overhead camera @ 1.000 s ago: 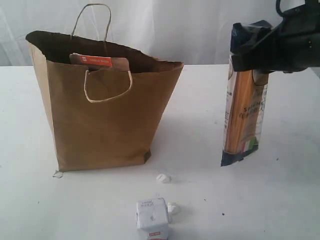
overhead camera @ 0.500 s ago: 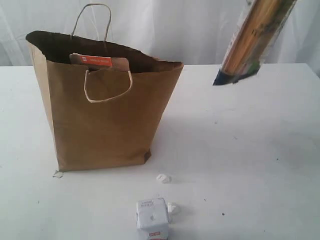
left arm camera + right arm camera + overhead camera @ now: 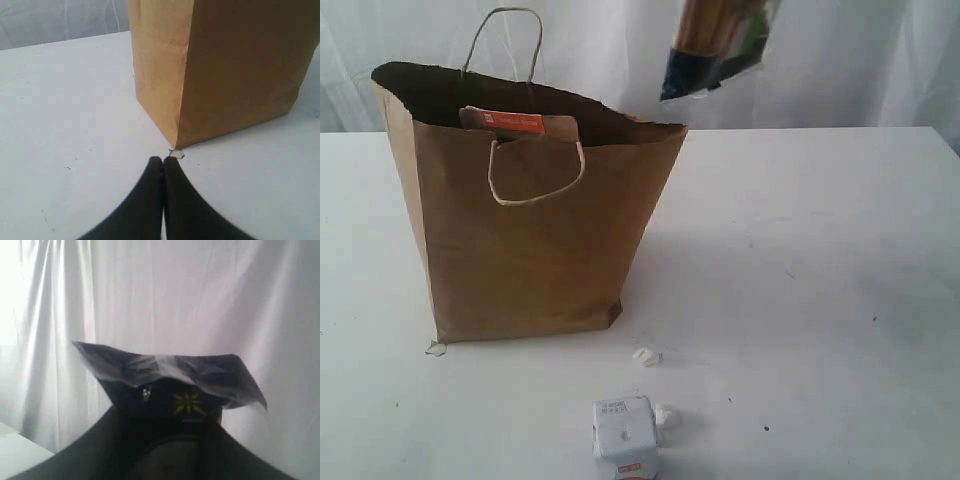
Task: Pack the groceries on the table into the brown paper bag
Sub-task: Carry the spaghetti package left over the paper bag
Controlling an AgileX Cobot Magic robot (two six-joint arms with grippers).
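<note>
The brown paper bag [image 3: 530,240] stands open on the left of the table [image 3: 820,250]. A brown orange-labelled pouch [image 3: 520,123] shows inside its mouth. The long spaghetti packet [image 3: 715,50] hangs tilted in the air, just right of and above the bag's rim. My right gripper [image 3: 165,415] is shut on the packet's dark crimped end [image 3: 165,367]; it is out of the exterior view. A white carton [image 3: 623,437] sits at the table's front edge. My left gripper [image 3: 163,161] is shut and empty, well above the table, short of the bag.
Two tiny white lumps [image 3: 647,356] [image 3: 666,416] lie between the bag and the carton. A small scrap [image 3: 176,154] lies at the bag's corner. A white curtain [image 3: 840,60] hangs behind the table.
The spaghetti packet has risen from beside the table's right side and swung left towards the bag. The right arm has left the exterior view. The left gripper has not moved.
</note>
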